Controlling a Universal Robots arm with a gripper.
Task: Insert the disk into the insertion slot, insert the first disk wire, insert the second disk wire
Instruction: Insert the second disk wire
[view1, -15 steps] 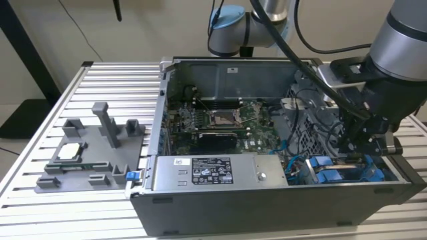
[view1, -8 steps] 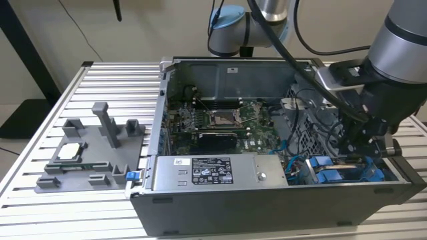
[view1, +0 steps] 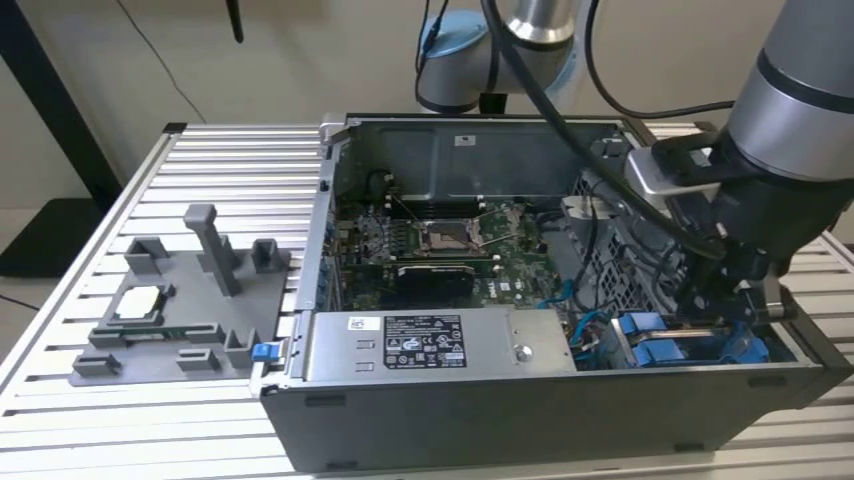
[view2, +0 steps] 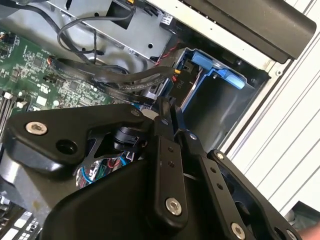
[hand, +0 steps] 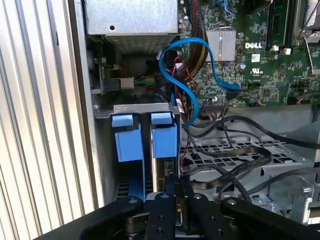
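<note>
The end effector (hand: 177, 187) is seen lowered into the front corner of the open computer case (view1: 534, 410), with its black fingers (view2: 167, 150) brought almost together; something dark and narrow appears to be pinched between their tips, though what it is cannot be told. Directly below the tips, the disk (hand: 164, 142) is found standing on edge in the insertion slot (hand: 131, 180), its blue carrier tabs showing in both wrist views. Just beside the end effector, black cables (hand: 235, 160) are draped over a perforated metal cage (hand: 225, 150), and a blue data cable (hand: 200, 65) loops from there toward the green motherboard (hand: 270, 65) beyond. In the exterior view, a grey power supply box (view1: 441, 345) with a white sticker is shown inside the case, well away from the end effector. Farther off, on the slatted bench (view1: 200, 150) outside the case, a grey fixture tray (view1: 187, 310) holding a small chip is visible.
</note>
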